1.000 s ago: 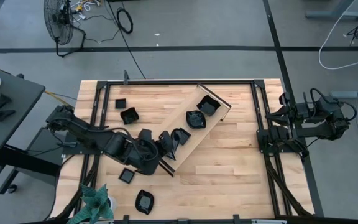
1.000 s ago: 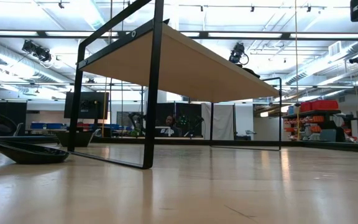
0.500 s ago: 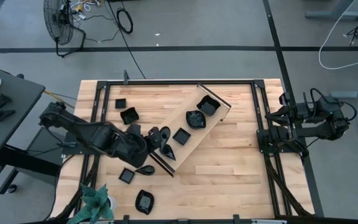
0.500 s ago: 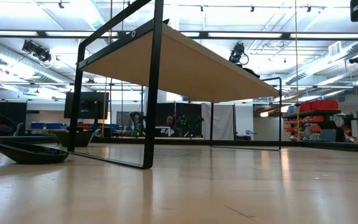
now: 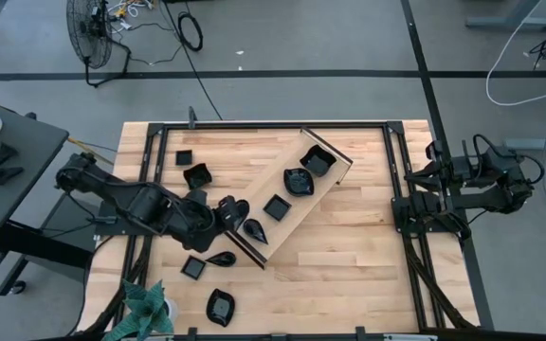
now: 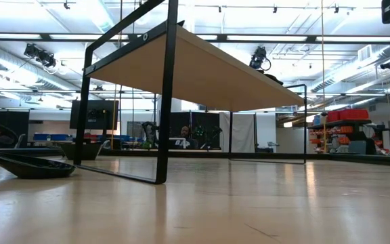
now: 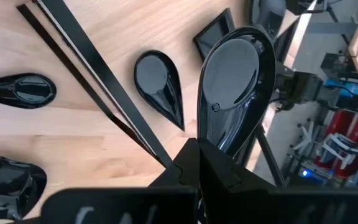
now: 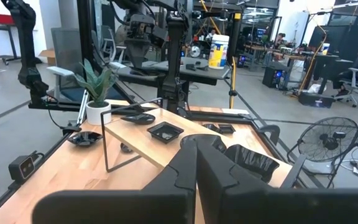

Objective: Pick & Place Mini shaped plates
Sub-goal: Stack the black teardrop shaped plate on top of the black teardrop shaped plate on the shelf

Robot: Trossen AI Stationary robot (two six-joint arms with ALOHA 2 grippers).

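Gripping a glossy black spoon-shaped dish (image 7: 234,87) between closed fingers, the left gripper (image 5: 224,212) hangs over the lower end of the long wooden shelf (image 5: 333,177). A teardrop dish (image 5: 255,228), a square dish (image 5: 276,206) and two more sit on the shelf; others lie scattered on the table (image 5: 368,237) around it. The right gripper (image 5: 415,176), shut and empty, waits at the table's right edge.
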